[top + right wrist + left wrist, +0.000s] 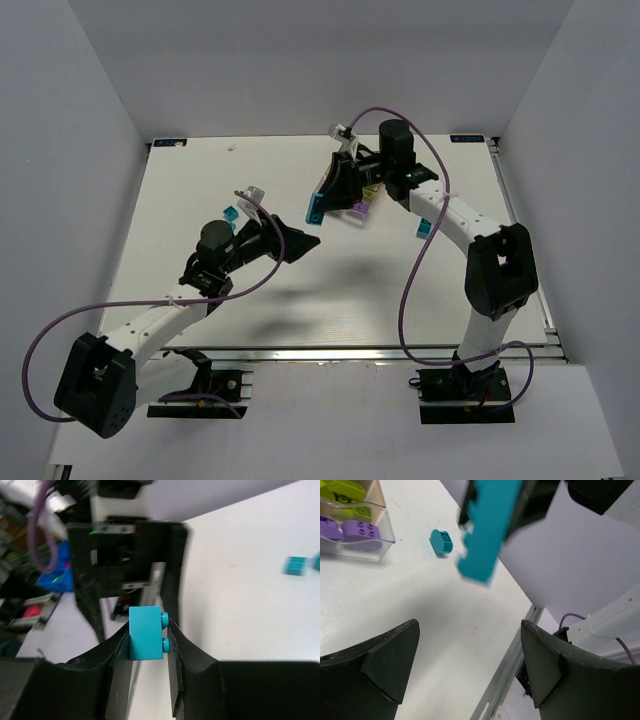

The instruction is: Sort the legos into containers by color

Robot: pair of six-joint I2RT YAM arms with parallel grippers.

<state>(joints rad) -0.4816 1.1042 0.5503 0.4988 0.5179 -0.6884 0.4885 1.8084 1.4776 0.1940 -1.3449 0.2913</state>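
My right gripper (322, 200) is shut on a teal lego (315, 208) and holds it in the air above the table; the right wrist view shows the brick (146, 632) pinched between both fingers. In the left wrist view the same brick (487, 530) hangs above the table. The clear divided container (382, 517) holds purple legos (355, 530) in one compartment and lime green legos (342, 490) in the one behind. In the top view the container (366, 203) lies under the right wrist. My left gripper (300, 240) is open and empty (470, 665), just left of the held brick.
One loose teal lego (441, 541) lies on the table near the container, also in the top view (425, 227). Another teal lego (232, 213) lies by the left wrist. The left arm (125, 555) is close in front of the right gripper.
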